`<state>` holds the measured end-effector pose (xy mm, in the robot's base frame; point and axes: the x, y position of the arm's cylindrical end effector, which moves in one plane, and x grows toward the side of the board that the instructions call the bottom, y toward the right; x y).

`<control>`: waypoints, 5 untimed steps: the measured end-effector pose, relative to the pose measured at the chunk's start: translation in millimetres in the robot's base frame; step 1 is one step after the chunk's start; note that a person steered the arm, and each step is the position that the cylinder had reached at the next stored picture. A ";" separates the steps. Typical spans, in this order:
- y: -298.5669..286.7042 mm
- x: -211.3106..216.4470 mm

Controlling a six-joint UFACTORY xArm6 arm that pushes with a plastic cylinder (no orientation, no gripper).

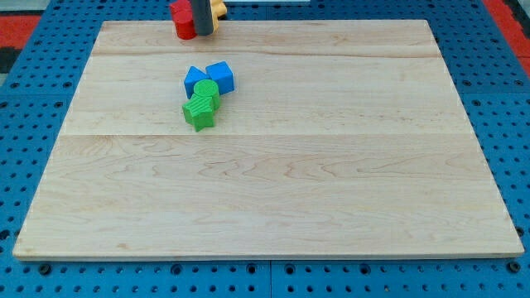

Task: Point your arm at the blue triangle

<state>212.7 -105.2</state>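
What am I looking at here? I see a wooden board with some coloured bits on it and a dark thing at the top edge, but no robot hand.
This is one camera picture, looking down at a slant on a wooden board that lies on a blue perforated base. The dark thing is a straight rod on a robot arm; it has no hand and holds nothing, it only pushes blocks around. My tip is at the view's top, between a red block and a yellow block. Lower down sits a tight cluster: a blue triangle, a blue cube to its right, and two green blocks just below them. My tip is well above that cluster, touching none of it.
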 end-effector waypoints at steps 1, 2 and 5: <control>0.0 2.9; 0.0 5.3; -23.4 51.4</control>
<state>264.1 -128.6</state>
